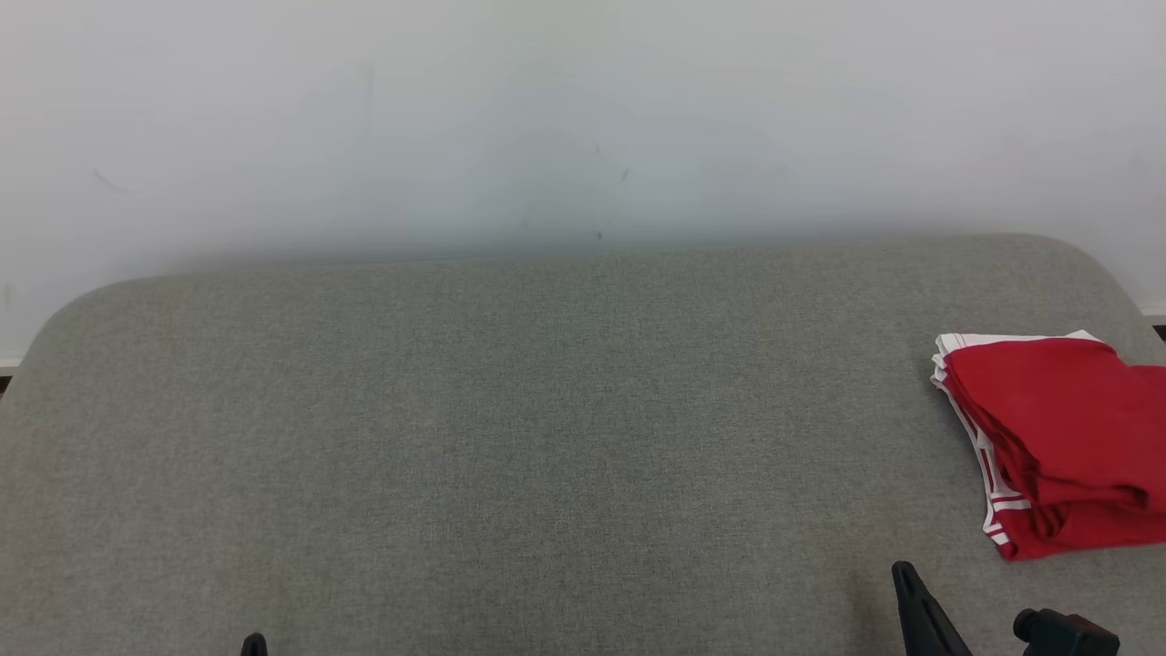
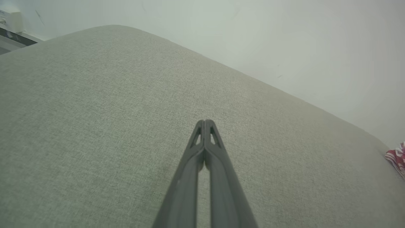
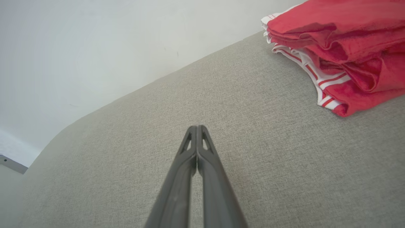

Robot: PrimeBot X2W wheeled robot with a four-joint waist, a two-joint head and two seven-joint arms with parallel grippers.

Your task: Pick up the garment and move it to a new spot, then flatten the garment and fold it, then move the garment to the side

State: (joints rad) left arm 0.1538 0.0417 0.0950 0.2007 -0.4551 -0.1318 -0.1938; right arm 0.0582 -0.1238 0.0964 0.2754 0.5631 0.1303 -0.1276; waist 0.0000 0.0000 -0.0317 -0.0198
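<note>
The garment (image 1: 1057,437) is red with white-and-red striped trim, folded into a stack at the right edge of the grey fabric surface (image 1: 547,437). It also lies at the upper right of the right wrist view, garment (image 3: 341,47), and a sliver of the garment (image 2: 397,158) pokes in at the right edge of the left wrist view. My right gripper (image 1: 904,572) is low at the bottom right, short of the stack, shut on nothing (image 3: 197,127). My left gripper (image 1: 254,642) peeks in at the bottom left, far from the garment, fingers pressed together and empty (image 2: 205,121).
A pale wall (image 1: 583,118) rises behind the padded surface, whose back corners are rounded. Wide bare fabric stretches left of the garment. A dark floor edge (image 3: 12,163) lies beyond the surface's far corner.
</note>
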